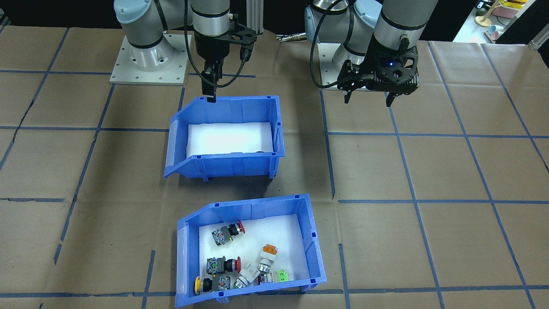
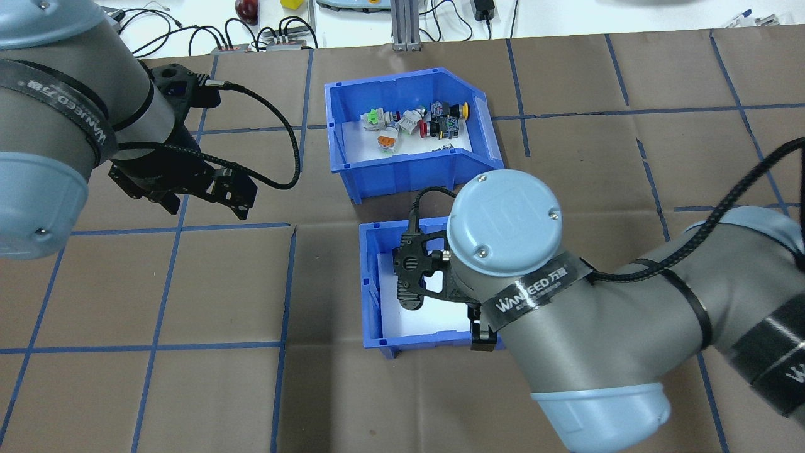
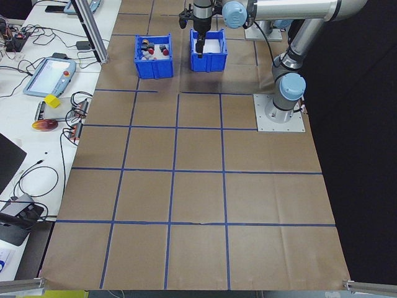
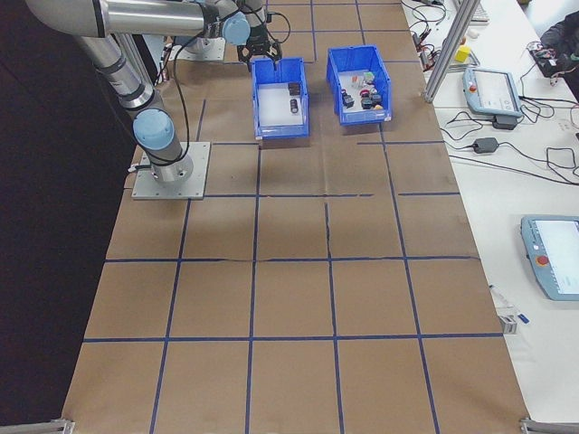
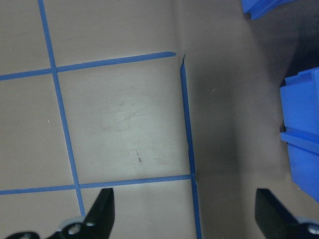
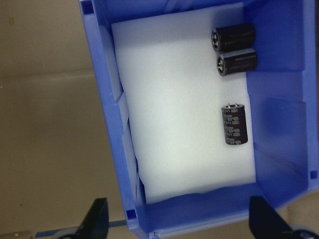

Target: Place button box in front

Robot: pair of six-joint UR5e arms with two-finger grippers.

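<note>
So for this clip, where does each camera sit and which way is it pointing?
Front-facing: across the table, facing both arm bases; button box nearest.
Overhead: behind the shoulders, looking down; right gripper at the near bin.
Exterior left: table end; both bins far.
Exterior right: opposite end, same bins.
Left wrist: open left gripper over bare paper.
Right wrist: into the near bin, three dark cylinders.
Front and overhead share both bins.

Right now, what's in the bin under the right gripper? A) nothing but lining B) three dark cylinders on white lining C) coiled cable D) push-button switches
B: the right wrist view looks straight into the blue bin and shows three dark cylinders lying on its white lining, while the coloured push-button switches sit in the button box, the other bin farther from the robot.
</note>
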